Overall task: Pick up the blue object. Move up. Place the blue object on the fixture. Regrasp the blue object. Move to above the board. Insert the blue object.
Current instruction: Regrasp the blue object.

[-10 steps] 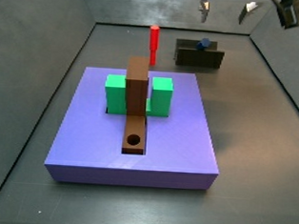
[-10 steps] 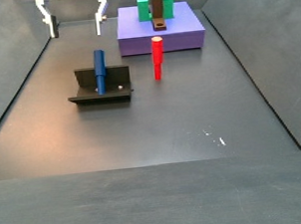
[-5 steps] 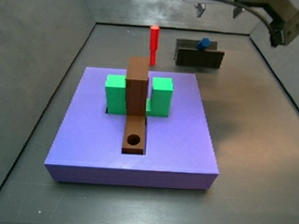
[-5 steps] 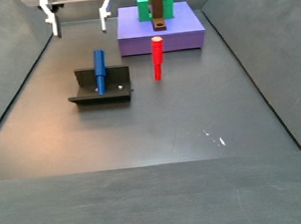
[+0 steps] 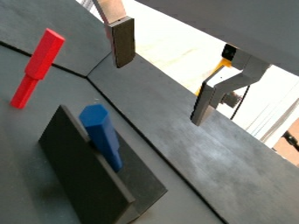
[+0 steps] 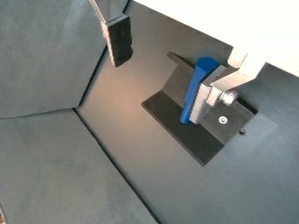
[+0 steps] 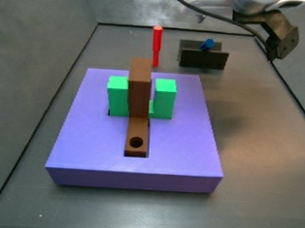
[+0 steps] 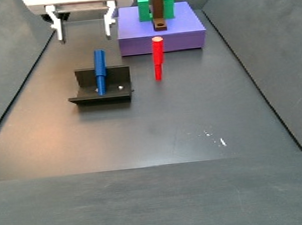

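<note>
Gripper (image 8: 85, 19) up in the air near the top left of a side view, fingers (image 8: 59, 25) spread wide with nothing between them; seen again at the top right of a side view (image 7: 282, 38), only partly in frame. Hangs well above the floor, apart from everything below.

Blue peg (image 8: 100, 70) lying on the fixture (image 8: 100, 87), left of centre in that side view, leaning across its long dark wall. In a side view, only a small blue tip (image 7: 207, 42) showing above the dark block (image 7: 203, 58) near the upper right, beyond the far edge of the board. In both wrist views, peg (image 5: 100, 136) (image 6: 198, 87) resting on the dark block (image 5: 93, 175) (image 6: 201, 136), untouched, with the two silver fingers (image 5: 122, 42) (image 6: 117, 38) set far apart and clear of it.

Red peg (image 8: 158, 59) standing upright on the floor, just right of the fixture and in front of the board; near the top centre (image 7: 156, 38) in a side view, left of the dark block. Shown tilted in a wrist view (image 5: 38, 67), apart from the blue one.

Purple board (image 7: 179, 156) filling the middle of a side view, carrying a green block (image 7: 164, 98) and a brown strip (image 7: 137, 120) with a round hole (image 7: 136, 143) near its front end. Same board (image 8: 180, 38) at the top centre of a side view, empty of pegs.
</note>
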Controlling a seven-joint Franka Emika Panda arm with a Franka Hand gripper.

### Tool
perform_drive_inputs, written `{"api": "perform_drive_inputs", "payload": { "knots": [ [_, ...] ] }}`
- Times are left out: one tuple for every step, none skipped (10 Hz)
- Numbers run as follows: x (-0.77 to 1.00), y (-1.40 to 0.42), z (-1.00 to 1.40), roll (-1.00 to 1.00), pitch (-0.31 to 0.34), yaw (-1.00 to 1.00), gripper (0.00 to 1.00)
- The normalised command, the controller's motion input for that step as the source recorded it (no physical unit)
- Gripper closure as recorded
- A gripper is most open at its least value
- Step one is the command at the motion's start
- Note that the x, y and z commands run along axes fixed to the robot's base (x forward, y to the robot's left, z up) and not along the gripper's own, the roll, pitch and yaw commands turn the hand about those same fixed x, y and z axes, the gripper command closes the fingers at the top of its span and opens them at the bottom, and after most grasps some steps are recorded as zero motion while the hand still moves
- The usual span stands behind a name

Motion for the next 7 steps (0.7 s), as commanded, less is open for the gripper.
{"api": "perform_drive_inputs", "payload": {
  "knots": [
    [0.00, 0.00, -0.26, -0.23, -0.069, -0.05, 0.00],
    [0.00, 0.02, -0.40, -0.37, -0.100, 0.00, 0.00],
    [0.00, 0.04, -0.51, -0.45, -0.114, 0.01, 0.00],
    [0.00, 0.01, -0.50, -0.41, -0.103, 0.03, 0.00],
    [0.00, 0.00, -0.34, -0.20, -0.037, 0.03, 0.00],
    [0.00, -0.07, -0.25, 0.00, 0.000, 0.03, 0.00],
    [0.00, -0.09, -0.22, 0.20, 0.000, 0.03, 0.00]
  ]
}}
